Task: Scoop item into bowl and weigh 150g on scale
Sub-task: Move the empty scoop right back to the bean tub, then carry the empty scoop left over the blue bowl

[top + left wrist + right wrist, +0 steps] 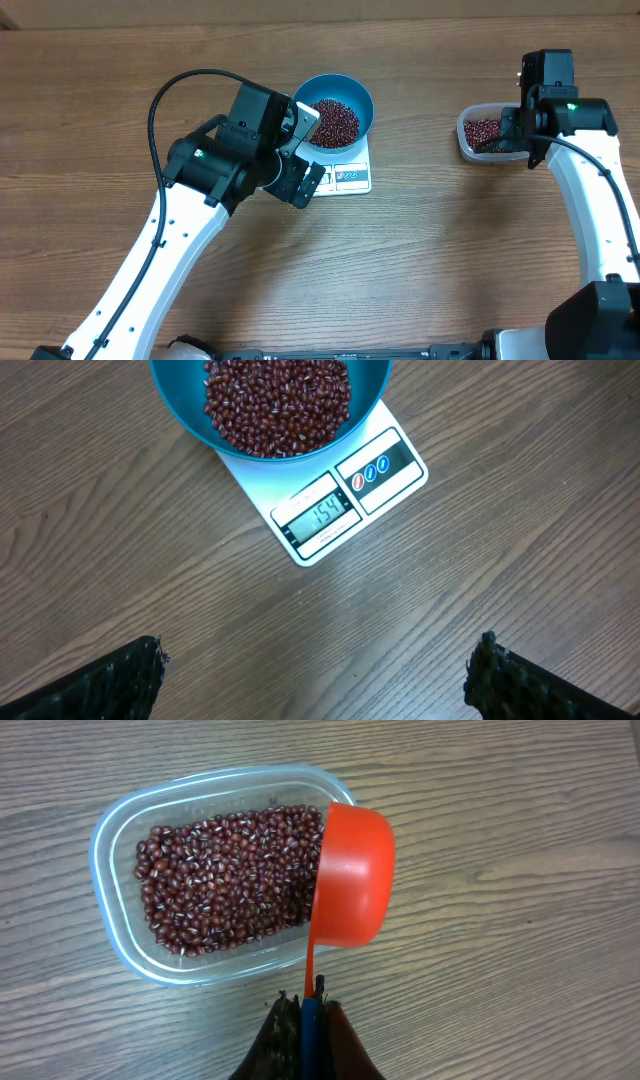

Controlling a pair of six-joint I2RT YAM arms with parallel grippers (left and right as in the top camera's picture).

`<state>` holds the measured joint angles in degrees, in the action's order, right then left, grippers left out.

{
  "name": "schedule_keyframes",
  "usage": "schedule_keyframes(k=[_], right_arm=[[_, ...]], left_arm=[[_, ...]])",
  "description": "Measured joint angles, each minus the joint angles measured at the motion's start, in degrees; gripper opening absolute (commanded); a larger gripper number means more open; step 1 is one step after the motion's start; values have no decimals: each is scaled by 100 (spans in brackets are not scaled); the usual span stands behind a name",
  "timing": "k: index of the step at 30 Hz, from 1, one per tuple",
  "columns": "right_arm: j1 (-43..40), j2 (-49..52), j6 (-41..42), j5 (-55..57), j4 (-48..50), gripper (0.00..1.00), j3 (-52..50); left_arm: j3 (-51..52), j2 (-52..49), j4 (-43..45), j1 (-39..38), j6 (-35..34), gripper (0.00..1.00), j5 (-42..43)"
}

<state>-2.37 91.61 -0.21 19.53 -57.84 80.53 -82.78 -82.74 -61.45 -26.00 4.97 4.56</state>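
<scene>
Sitting on the white scale (352, 178), the blue bowl (362, 100) holds a heap of dark red beans (335, 120); the display (320, 512) reads 154. Beside the scale's left edge the left tool (307, 148) hangs wide and empty. Well right of the scale, a clear tub (110, 850) holds more beans, and the right tool (305, 1020) pinches an orange scoop (350, 885) by its handle at the rim.

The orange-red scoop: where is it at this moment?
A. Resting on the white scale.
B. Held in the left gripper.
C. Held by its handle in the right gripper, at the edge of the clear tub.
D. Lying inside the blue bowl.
C: the right wrist view shows the right gripper shut on the handle of the orange-red scoop, whose cup hangs at the clear tub rim.
</scene>
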Motion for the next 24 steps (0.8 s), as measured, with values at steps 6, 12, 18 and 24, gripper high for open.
schedule_keyframes(k=[6, 12, 18, 24], right_arm=[[39, 0, -50, -216, 55, 4, 0], [404, 0, -157, -1091, 560, 4, 13], [979, 0, -435, -1963, 992, 4, 378], [1502, 0, -835, -2999, 1519, 4, 542]], left_arm=[[0, 0, 0, 0, 0, 100, 0], [0, 0, 0, 0, 0, 100, 0], [0, 0, 0, 0, 0, 100, 0], [0, 0, -2, 0, 0, 100, 0]])
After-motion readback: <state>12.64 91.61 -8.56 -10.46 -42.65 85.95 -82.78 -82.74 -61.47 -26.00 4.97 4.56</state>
